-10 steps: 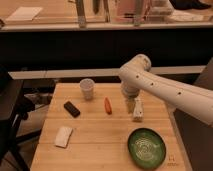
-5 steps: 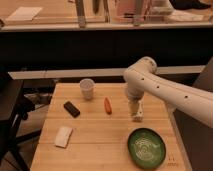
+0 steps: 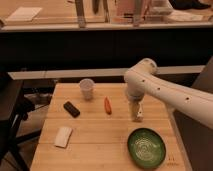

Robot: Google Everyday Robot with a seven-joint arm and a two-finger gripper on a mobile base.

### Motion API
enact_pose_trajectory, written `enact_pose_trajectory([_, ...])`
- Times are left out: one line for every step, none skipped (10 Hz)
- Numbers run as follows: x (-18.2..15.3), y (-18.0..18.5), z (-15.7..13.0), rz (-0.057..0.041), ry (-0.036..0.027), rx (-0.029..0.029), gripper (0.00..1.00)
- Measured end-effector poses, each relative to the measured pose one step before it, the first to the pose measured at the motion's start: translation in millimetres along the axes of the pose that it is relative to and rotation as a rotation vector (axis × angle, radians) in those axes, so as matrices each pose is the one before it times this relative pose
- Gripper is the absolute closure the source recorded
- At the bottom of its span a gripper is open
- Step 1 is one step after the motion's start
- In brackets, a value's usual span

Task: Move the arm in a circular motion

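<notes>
Light wooden table (image 3: 97,142) with plank lines fills the lower middle. Behind it runs a pale ledge (image 3: 60,74), then a dark wall band, then an upper counter (image 3: 60,20) with a white sheet (image 3: 24,13) at top left. Room is dim and warm-lit.

Far left: dark piece of furniture (image 3: 10,115) beside the table edge, details not readable. On the table near the left front: flat white pad (image 3: 63,136). Behind it, apart: small black block (image 3: 71,108), lying at an angle. Further back: white cup (image 3: 86,88), upright, near the rear edge. Right of the cup and a bit forward: small orange item (image 3: 107,105), lying lengthwise, well clear of the cup.

The arm (image 3: 165,92) comes in from the right edge, thick white tube with dark dots, bulbous elbow over the table's rear right, then bends down. The gripper (image 3: 136,113) points down over the right-centre of the table, just right of the orange item, not touching it. Spread or pressed together: cannot tell. Whether its tip meets the tabletop is unclear.

Front right: green bowl (image 3: 146,147), below the gripper, apart from it. The arm hides part of the table's right rear corner.
</notes>
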Motion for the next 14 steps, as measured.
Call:
enact_pose_trajectory([3.26, 0.17, -0.13, -0.00167, -0.00009, 0.00213, 0.2])
enact_pose_trajectory([0.8, 1.48, 0.07, 0.00187, -0.0019, -0.00153, 0.2])
enact_pose_trajectory([0.33, 1.32, -0.57, 0.00132, -0.00184, 0.00009, 0.2])
enact_pose_trajectory([-1.15, 2.03, 0.02, -0.00386, -0.00027, 0.00035, 0.2])
enact_pose_trajectory([-3.71, 1.38, -0.06, -0.00523, -0.00228, 0.00152, 0.2])
enact_pose_trajectory([-0.1, -0.15, 0.08, -0.00018, 0.00013, 0.00135, 0.2])
enact_pose_trajectory([0.05, 0.48, 0.54, 0.00027, 0.00131, -0.0001, 0.2])
enact_pose_trajectory([-3.79, -1.24, 1.5, -0.00799, 0.00017, 0.00046, 0.2])
enact_pose_trajectory([-2.75, -0.03, 0.33, -0.00462, -0.00161, 0.00052, 0.2])
enact_pose_trajectory([-1.34, 0.56, 0.66, -0.0025, 0.00012, -0.0004, 0.2])
enact_pose_trajectory([-1.82, -0.01, 0.4, -0.00151, -0.00036, 0.00087, 0.2])
enact_pose_trajectory([-1.36, 0.1, 0.17, -0.0013, -0.00078, 0.00015, 0.2])
enact_pose_trajectory([-0.44, 0.61, 0.45, 0.00013, -0.00009, -0.00035, 0.2])
enact_pose_trajectory([-0.34, -0.32, -0.1, -0.00024, -0.00054, 0.0006, 0.2])
